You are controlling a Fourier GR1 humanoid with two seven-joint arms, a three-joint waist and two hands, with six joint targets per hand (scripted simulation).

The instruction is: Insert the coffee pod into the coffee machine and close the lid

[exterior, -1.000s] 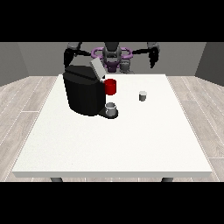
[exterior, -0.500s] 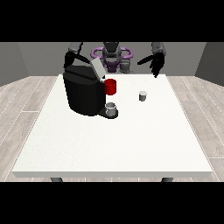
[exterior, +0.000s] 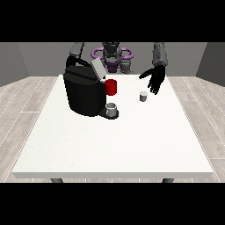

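On the white tabletop (exterior: 114, 145) a black coffee machine (exterior: 83, 93) stands at the view's left, its grey lid (exterior: 98, 69) tilted up and open. A red part (exterior: 111, 87) sits on the machine's front, and a small grey cup (exterior: 112, 108) rests on the base below it. The coffee pod (exterior: 143, 96), a small pale cylinder, stands upright on the tabletop to the right of the machine, apart from it. The hand at the view's right (exterior: 155, 79) hangs above and just beside the pod with its fingers spread and pointing downward, not touching it. The hand at the view's left (exterior: 73, 60) seems to sit behind the machine's top; whether its fingers are spread or curled cannot be told.
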